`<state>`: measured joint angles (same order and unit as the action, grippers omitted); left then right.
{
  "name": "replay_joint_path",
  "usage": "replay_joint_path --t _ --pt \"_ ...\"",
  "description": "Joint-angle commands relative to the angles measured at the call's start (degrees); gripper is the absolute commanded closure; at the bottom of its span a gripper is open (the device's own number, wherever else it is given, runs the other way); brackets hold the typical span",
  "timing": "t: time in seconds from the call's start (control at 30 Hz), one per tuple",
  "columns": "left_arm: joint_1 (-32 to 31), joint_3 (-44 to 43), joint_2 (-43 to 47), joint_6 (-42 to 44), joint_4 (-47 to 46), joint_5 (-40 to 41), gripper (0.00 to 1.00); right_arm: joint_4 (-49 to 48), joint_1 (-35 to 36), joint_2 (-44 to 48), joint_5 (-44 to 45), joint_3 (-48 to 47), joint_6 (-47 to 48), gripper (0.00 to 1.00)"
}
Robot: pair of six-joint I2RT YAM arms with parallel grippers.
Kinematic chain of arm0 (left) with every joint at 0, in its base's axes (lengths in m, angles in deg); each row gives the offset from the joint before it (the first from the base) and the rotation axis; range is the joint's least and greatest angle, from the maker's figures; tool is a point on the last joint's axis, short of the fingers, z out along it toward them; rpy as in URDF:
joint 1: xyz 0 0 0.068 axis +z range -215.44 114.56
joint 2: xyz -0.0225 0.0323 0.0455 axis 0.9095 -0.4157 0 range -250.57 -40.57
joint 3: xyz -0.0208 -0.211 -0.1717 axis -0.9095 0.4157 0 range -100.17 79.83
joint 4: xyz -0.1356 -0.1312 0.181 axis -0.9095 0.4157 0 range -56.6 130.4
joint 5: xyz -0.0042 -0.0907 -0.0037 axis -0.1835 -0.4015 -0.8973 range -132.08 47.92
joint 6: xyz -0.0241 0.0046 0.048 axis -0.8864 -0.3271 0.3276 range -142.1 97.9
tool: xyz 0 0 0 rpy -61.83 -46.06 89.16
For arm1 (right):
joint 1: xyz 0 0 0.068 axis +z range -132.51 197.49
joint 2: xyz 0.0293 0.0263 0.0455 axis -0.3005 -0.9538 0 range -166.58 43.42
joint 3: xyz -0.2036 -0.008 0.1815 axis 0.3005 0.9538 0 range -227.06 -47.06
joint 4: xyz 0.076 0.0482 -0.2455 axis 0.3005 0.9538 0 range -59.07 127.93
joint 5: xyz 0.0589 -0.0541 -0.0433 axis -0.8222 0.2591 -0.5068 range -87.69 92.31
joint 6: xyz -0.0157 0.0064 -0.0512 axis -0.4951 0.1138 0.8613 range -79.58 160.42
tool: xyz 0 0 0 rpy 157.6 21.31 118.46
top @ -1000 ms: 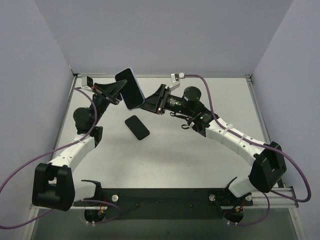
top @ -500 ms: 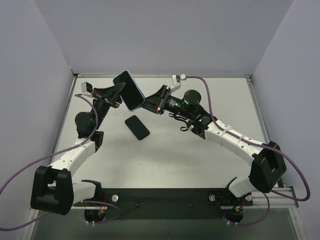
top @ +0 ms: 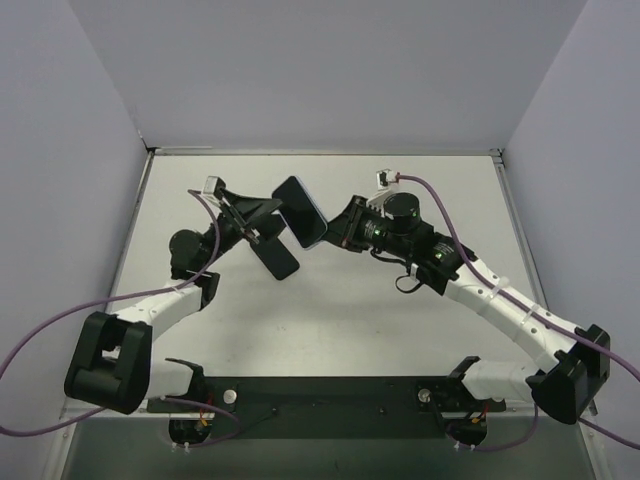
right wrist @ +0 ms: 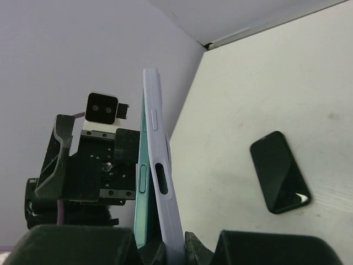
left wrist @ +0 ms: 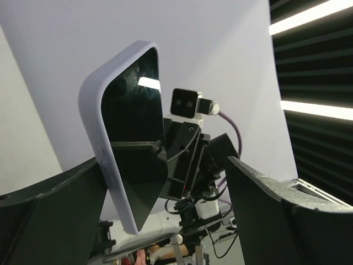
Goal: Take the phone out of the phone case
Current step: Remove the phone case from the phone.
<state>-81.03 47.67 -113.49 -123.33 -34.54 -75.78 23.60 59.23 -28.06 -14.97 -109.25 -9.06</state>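
Right wrist view, nearest first: right gripper [right wrist: 160, 249] clenched on bottom end of case [right wrist: 157, 165], held upright in air. Phone [right wrist: 142, 182], showing as teal edge just behind lavender shell, looked partly out, we thought. Beyond, left gripper [top: 272, 220] gaped wide, fingers flanking case, not closed on it. Black handset [right wrist: 278, 171] lay on table [right wrist: 265, 83] below.

Risks as we judged them: single end-grip could let case pivot or slip; off-centre left pinch could knock it loose; freed phone would drop onto table.

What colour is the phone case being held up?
Pale lavender phone case, clearest in the left wrist view.
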Motion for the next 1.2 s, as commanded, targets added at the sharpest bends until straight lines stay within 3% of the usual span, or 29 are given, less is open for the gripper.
replay_joint_path --t 0.0,0.13,0.23,0.27,0.37,0.4,0.6,0.8,1.17 --pt "0.13 1.05 -1.86 2.79 -6.15 -7.25 0.06 11.36 -4.12 5.11 16.13 3.48 7.36 1.00" --pt "0.21 1.14 -2.49 8.05 3.31 -9.81 0.05 18.91 -4.56 8.37 22.70 4.19 10.96 1.00" --pt "0.13 -1.75 0.06 20.59 25.68 -9.29 0.05 24.53 -4.82 9.26 25.71 3.23 14.21 1.00" --pt "-1.00 -5.33 0.93 30.81 42.29 -7.81 0.05 25.95 -4.73 9.00 26.67 2.78 15.10 1.00" --pt "-5.57 -13.17 1.74 47.12 70.12 5.45 0.03 32.63 -3.60 4.87 28.78 -0.99 18.87 1.00" --pt "-8.81 -16.06 -0.01 48.40 72.31 8.61 0.03 33.78 -3.16 2.16 28.97 -1.78 19.32 1.00" --pt "-13.93 -14.34 -6.51 45.69 66.30 9.79 0.03 35.90 -0.25 -8.03 25.73 -4.69 22.22 1.00" --pt "-14.20 -9.15 -10.04 40.33 55.82 7.59 0.12 34.14 3.52 -16.66 22.21 -6.28 24.68 1.00" --pt "-14.20 -5.90 -14.00 36.99 46.69 5.92 0.13 23.95 5.28 -23.52 11.66 -2.23 23.46 1.00"
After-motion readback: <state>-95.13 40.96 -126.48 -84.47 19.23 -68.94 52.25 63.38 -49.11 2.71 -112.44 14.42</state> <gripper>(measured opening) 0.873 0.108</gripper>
